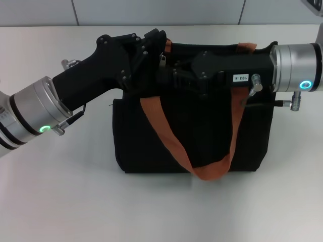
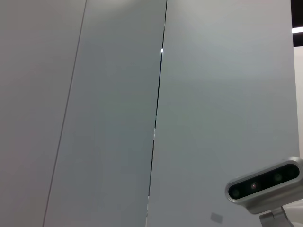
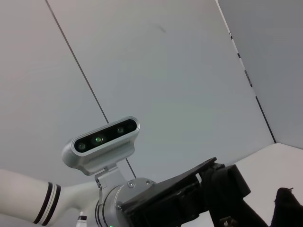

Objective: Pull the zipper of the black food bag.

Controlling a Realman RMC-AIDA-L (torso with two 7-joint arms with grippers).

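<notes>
A: Where's the zipper (image 1: 162, 61)?

B: At the top edge of the black food bag (image 1: 192, 131), about eleven o'clock from the bag's middle, a small silver tab. The bag sits upright on the bench (image 1: 60, 201).

A: And the arms?

B: The left gripper (image 1: 151, 53) braces the rim from nine o'clock; the right gripper (image 1: 184, 75) crowds the tab from three o'clock. Whether either one's fingers are closed can't be told.

A: So which step?

B: Probably securing the tab. Next calls for a steady pull along the track.
</notes>
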